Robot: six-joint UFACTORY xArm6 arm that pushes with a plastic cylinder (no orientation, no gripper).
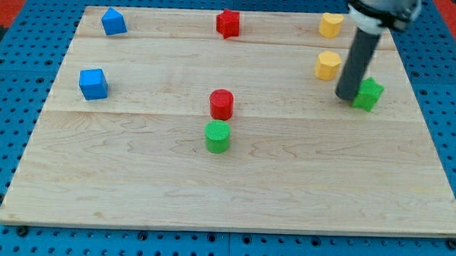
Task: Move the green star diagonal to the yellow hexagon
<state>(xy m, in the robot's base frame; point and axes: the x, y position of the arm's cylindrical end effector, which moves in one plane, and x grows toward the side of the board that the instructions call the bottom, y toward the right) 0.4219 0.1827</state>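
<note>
The green star (369,94) lies near the board's right edge. My tip (345,97) stands right against its left side, touching or nearly so. The yellow hexagon (328,65) sits just up and left of the tip and the star. A second yellow block (331,25), roughly heart-shaped, lies above it near the top edge. The dark rod comes down from the view's top right and hides part of the star's left side.
A red star (228,23) lies at top centre. A red cylinder (222,104) and a green cylinder (218,136) stand mid-board. A blue block (114,21) lies top left, a blue cube (93,84) at left. The wooden board (233,196) lies on a blue pegboard.
</note>
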